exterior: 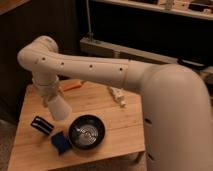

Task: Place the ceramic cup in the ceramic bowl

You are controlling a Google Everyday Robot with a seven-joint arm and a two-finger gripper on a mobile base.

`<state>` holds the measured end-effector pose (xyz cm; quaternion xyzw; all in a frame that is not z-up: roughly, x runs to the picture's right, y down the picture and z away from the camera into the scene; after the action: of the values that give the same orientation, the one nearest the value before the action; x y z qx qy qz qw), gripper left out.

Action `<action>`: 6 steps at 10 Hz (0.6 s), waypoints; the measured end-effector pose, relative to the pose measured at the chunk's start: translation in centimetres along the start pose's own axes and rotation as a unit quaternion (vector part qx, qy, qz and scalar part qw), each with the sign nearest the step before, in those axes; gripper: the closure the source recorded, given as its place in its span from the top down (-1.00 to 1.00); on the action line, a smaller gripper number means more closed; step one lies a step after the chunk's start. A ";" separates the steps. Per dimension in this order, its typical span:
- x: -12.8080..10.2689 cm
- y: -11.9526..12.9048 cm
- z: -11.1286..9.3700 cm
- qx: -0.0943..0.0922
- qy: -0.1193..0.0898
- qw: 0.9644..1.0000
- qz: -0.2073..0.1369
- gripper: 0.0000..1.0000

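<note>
The ceramic bowl (86, 132), black with a shiny grey inside, sits on the wooden table (115, 127) near its front edge. My white arm reaches over the table from the right and bends down at the left. My gripper (54, 98) hangs at its end, above the table and up-left of the bowl. A white tapered shape (61, 109) at the gripper's tip looks like the ceramic cup, raised off the table. I cannot make out the grip on it.
A black boxy item with a white stripe (42, 124) lies left of the bowl. A flat blue square piece (60, 142) touches the bowl's left side. An orange object (73, 85) and a small white object (118, 96) lie farther back. Dark shelving stands behind the table.
</note>
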<state>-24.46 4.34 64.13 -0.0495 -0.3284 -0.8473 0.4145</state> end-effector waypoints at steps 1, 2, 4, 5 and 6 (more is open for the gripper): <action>-0.8 0.2 0.0 -0.003 -0.002 1.000 0.019 -1.00; -1.5 0.6 0.1 -0.007 -0.004 0.999 0.040 -1.00; -2.3 0.1 0.8 -0.011 -0.009 0.998 0.053 -1.00; -2.6 0.1 1.0 -0.015 -0.004 0.999 0.049 -1.00; -3.0 -0.1 1.3 -0.017 -0.001 0.999 0.045 -1.00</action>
<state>-22.80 7.16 64.02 -0.0721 -0.3117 -0.8332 0.4510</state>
